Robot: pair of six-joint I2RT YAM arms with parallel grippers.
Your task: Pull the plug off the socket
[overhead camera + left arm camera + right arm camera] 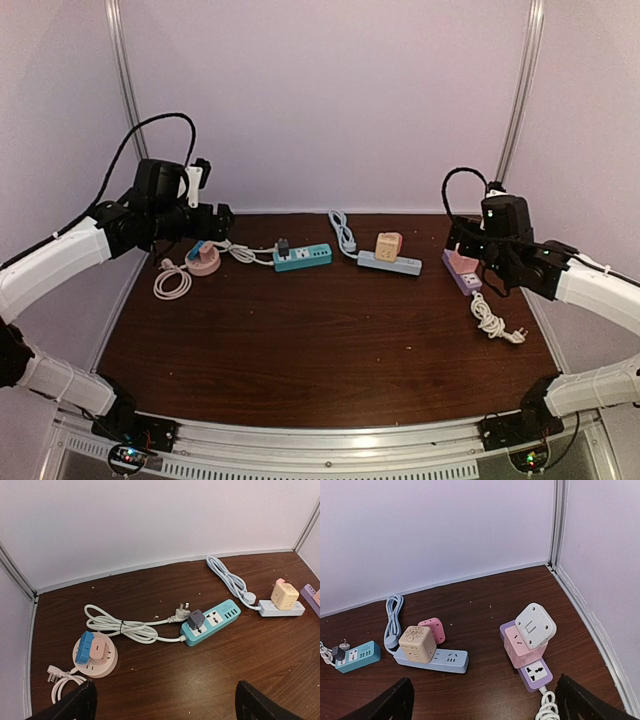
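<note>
Left pincer (165, 707) hangs spread wide, pinching nothing; right pincer (485, 705) is spread and empty too. We judge both sit back to survey, since several strips lie across the worktop (200, 680). Grey plug (196, 619) sits in the teal strip (222, 616), ahead and slightly right of the left pincer, well apart. White adapter (535, 625) tops a pink cube (519, 651) on the purple strip (536, 673), just ahead of the right pincer, not touching.

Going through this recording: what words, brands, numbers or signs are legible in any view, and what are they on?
No text can be read in any view.
Beige cube adapter: printed pattern on its top, too blurred to read.
Teal power strip: any markings are too small to read.
White cube adapter: only socket slots show, no lettering.
</note>
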